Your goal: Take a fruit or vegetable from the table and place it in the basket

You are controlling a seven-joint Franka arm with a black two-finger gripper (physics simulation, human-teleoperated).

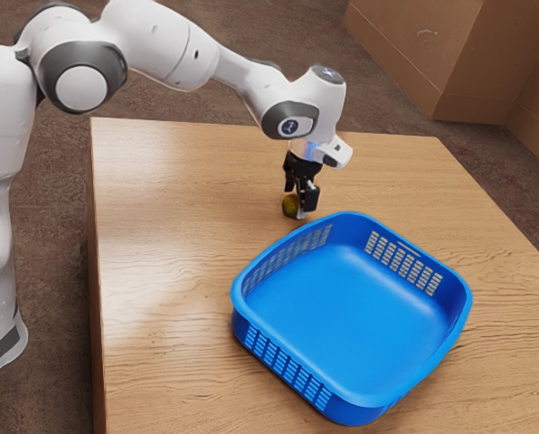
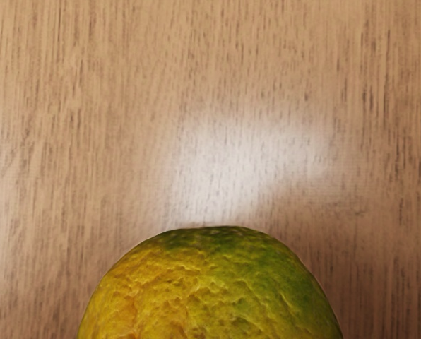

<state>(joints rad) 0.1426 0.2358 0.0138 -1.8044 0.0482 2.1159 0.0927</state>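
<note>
Low over the table, beyond the basket's far rim, my gripper [image 1: 301, 192] points down at a yellow-green fruit [image 1: 291, 206]. The fruit is at the gripper's lower end, and part of it is hidden there. Whether it is gripped cannot be made out. In the wrist view the rough-skinned fruit [image 2: 214, 289], yellow on one side and green on the other, lies just under my hand. The blue basket [image 1: 351, 330] stands on the table close to the gripper, with nothing inside it.
The wooden table [image 1: 170, 271] extends around the basket, and its grain shows behind the fruit in the wrist view. Brown boxes or cabinets [image 1: 414, 54] stand past the table's far edge. The basket's raised wall is close beside the gripper.
</note>
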